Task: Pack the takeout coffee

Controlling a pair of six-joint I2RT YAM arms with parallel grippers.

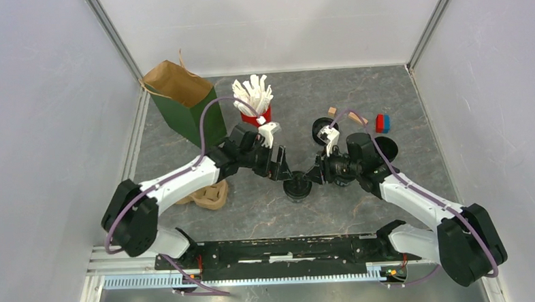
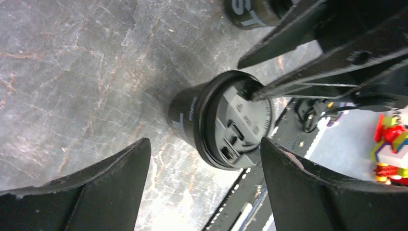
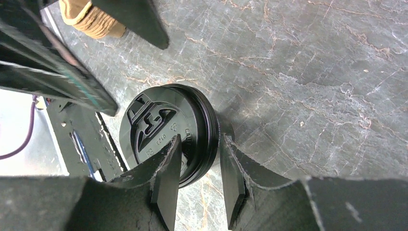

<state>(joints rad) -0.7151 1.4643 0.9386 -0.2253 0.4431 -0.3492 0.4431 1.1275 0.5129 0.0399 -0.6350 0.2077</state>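
Note:
The takeout coffee (image 1: 296,188) is a short black cup with white lettering, standing on the grey table between the two arms with its flat black lid (image 3: 159,125) on. My left gripper (image 1: 277,163) hovers just left of and above it, open wide; in the left wrist view the cup (image 2: 226,120) lies beyond the gripper (image 2: 204,142), touching neither finger. My right gripper (image 1: 311,176) comes in from the right. One of its fingers (image 3: 168,159) lies on the lid and the other stands outside the cup wall, and the gripper (image 3: 199,140) is still part open.
A green paper bag (image 1: 184,103) stands open at the back left, beside a red cup of white sticks (image 1: 254,100). A second black cup (image 1: 324,129), a loose black lid (image 1: 386,147), a red-blue block (image 1: 382,123) and a brown cardboard piece (image 1: 209,194) lie around.

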